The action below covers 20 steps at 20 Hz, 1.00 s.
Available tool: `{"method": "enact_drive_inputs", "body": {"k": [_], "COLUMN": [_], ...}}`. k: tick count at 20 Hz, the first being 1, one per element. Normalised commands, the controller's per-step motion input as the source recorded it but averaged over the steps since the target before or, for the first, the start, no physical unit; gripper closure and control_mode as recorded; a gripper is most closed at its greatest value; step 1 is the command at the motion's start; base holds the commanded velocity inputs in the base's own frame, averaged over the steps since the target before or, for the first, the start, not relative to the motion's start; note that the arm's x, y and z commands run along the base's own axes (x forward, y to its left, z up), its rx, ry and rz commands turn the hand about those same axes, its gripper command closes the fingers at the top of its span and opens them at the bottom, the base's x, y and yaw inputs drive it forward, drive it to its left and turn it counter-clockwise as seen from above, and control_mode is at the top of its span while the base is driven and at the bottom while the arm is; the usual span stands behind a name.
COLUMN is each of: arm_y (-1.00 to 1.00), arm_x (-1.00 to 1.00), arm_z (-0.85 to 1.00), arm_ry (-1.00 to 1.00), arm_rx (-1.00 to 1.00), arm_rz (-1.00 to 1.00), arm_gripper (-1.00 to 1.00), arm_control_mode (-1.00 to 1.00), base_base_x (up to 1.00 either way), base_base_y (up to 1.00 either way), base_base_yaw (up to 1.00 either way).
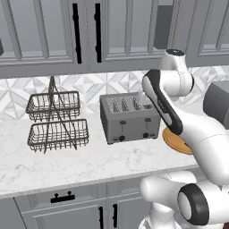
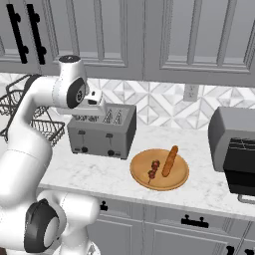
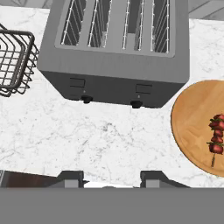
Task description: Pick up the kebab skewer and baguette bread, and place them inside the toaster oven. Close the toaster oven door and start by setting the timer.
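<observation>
We are looking down past the gripper (image 3: 112,178), its jaws standing apart over bare marble counter (image 3: 78,135), at a grey slot toaster (image 3: 118,52), a wire basket (image 3: 15,61) and a kebab skewer (image 3: 216,136) lying on a round wooden board (image 3: 192,122).

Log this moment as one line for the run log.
phase: approach | fingers: apart, empty, above counter | kebab skewer, baguette bread: on wooden board | toaster oven: open
</observation>
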Motion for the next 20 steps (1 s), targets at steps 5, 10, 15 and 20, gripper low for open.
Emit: {"method": "enact_drive_inputs", "body": {"k": [5, 10, 15, 20], "arm_y": [0.0, 0.0, 0.0, 0.0], "arm_x": [0.0, 0.0, 0.0, 0.0], "arm_z": [0.0, 0.0, 0.0, 0.0], "arm_ry": [0.0, 0.0, 0.0, 0.0], "arm_rx": [0.0, 0.0, 0.0, 0.0], "arm_rz": [0.0, 0.0, 0.0, 0.0], "arm_gripper": [-1.0, -1.0, -1.0, -1.0], "arm_control_mode": [1.0, 1.0, 1.0, 1.0], "base_base_x": [0.0, 0.0, 0.0, 0.0], "base_base_y": [0.0, -0.02, -0.6, -0.7], "base_base_yaw": [0.0, 0.0, 0.0, 0.0]}}
